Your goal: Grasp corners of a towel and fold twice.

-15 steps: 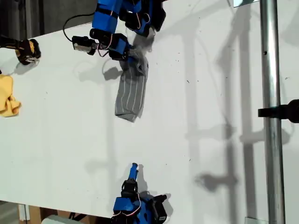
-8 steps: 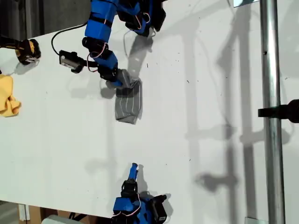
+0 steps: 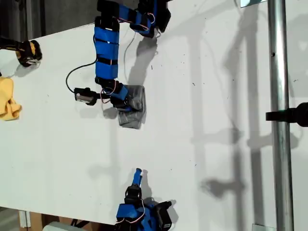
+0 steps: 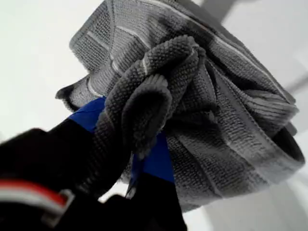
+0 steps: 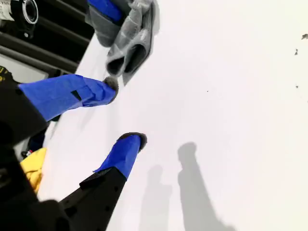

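Exterior view, towel: the grey striped towel (image 3: 132,107) is seen bunched into a small folded bundle on the white table (image 3: 216,144), a little toward the exterior view's left of the middle and nearer the top edge.
Exterior view, first arm: a blue arm is seen reaching down from the top edge, and my first gripper (image 3: 124,103) is set on the towel at the bundle's left side as this view shows it.
Exterior view, second arm: my second gripper (image 3: 138,172) is found near the bottom edge, well apart from the towel, with bare table between them.
Exterior view, other things: a yellow cloth (image 3: 8,100) is seen at the exterior view's left edge, and a metal pole (image 3: 280,120) is seen standing near the exterior view's right edge.
First wrist view, fingers: a rolled fold of the towel (image 4: 202,106) is pinched between the blue-taped jaws of my first gripper (image 4: 139,149); the cloth is draped over them and crumpled in thick folds.
Second wrist view, fingers: the blue-taped fingers (image 5: 122,154) of my second gripper (image 5: 122,113) are spread apart over bare table, with nothing held between them.
Second wrist view, towel: the towel (image 5: 130,41) is seen ahead of the jaws, apart from them, as a folded bundle.
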You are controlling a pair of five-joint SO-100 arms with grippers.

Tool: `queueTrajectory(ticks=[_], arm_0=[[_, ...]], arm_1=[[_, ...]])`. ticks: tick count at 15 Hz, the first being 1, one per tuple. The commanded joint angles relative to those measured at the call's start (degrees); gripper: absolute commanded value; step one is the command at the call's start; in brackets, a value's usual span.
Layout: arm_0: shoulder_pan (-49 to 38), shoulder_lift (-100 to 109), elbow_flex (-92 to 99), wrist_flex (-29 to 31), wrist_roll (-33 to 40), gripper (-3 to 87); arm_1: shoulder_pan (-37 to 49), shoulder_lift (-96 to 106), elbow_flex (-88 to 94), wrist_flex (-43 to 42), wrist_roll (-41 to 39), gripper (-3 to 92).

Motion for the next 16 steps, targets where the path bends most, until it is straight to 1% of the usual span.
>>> queueTrajectory(ticks=[1,2,4,5,6,7,9,10,13,14,15,16], arm_0=[[0.26,0.44,-2.81,0.18,-0.53,17.8],[0.26,0.44,-2.81,0.18,-0.53,17.8],[0.26,0.44,-2.81,0.00,-0.62,17.8],[0.26,0.44,-2.72,-0.18,-0.62,17.8],[0.26,0.44,-2.72,-0.26,-0.53,17.8],[0.26,0.44,-2.72,-0.26,-0.53,17.8],[0.26,0.44,-2.81,-0.35,-0.53,17.8],[0.26,0.44,-2.81,-0.35,-0.53,17.8],[0.44,0.44,-2.99,-0.35,-0.53,17.8],[0.53,0.44,-3.16,-0.44,-0.44,18.0],[0.79,0.44,-3.34,-0.70,-0.09,18.5],[1.05,0.44,-3.34,-1.05,0.62,17.0]], arm_1=[[-0.53,-5.80,-10.02,-0.88,-0.97,0.7],[-0.62,-7.38,-13.71,0.70,-1.05,4.0],[0.09,-8.17,-19.42,4.31,-1.49,31.0],[0.26,-6.77,-20.30,4.39,-2.46,41.2],[0.53,-5.10,-21.09,4.39,-2.99,44.0],[0.88,-2.99,-21.09,4.31,-2.99,39.0],[1.85,1.23,-20.74,3.52,-2.99,19.4],[2.37,3.43,-20.39,2.81,-2.64,15.2],[5.98,15.56,-16.52,1.14,-2.99,13.9],[7.12,20.74,-14.77,2.37,-3.87,13.9],[7.73,25.75,-13.18,5.54,-5.36,13.7],[7.91,29.97,-11.69,11.34,-6.50,3.6]])
